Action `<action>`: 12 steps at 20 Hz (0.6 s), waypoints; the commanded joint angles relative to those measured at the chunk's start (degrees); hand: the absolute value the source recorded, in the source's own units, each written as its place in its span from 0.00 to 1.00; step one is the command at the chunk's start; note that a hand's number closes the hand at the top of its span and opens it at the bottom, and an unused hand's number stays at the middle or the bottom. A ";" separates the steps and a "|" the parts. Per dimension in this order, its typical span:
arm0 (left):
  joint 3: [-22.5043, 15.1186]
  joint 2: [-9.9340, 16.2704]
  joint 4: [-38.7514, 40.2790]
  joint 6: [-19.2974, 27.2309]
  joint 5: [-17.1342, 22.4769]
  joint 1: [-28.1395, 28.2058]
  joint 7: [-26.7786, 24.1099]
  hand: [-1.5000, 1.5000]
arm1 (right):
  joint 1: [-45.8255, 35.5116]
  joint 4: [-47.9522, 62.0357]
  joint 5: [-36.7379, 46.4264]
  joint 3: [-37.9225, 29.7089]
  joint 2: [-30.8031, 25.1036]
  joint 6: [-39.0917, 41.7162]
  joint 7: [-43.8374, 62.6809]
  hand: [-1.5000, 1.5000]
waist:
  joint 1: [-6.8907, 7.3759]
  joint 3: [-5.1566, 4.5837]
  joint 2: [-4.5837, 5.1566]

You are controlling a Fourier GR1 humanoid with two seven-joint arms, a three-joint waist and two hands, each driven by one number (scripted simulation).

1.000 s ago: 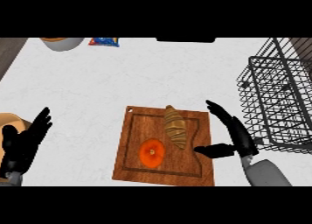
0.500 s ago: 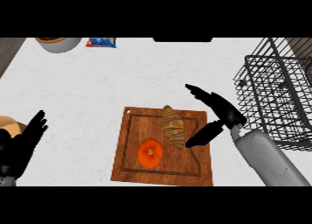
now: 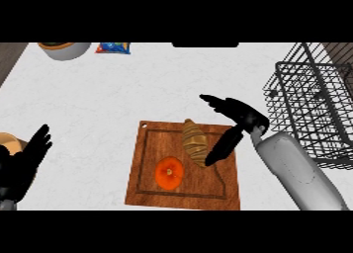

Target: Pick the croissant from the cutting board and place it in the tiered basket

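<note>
Fingers (image 3: 221, 103) of the right hand (image 3: 241, 112) are close together and hold nothing, with the thumb pointing down beside the croissant (image 3: 195, 142). It lies on the cutting board (image 3: 150, 184) next to a round orange-red object (image 3: 168, 173). At the right stands the tiered basket (image 3: 318, 104). Low at the left, the left hand (image 3: 12, 170) rests open above the desk (image 3: 113, 94).

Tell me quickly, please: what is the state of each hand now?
Left hand: open, holding nothing, resting at the view's left edge.
Right hand: open, beside the croissant, not holding it.
</note>
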 commanded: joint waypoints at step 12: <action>2.94 -5.62 -2.62 -1.87 -5.80 1.38 1.88 0.50 | 2.04 1.79 5.70 -8.02 2.30 9.55 4.05 0.00 | -0.04 0.02 0.02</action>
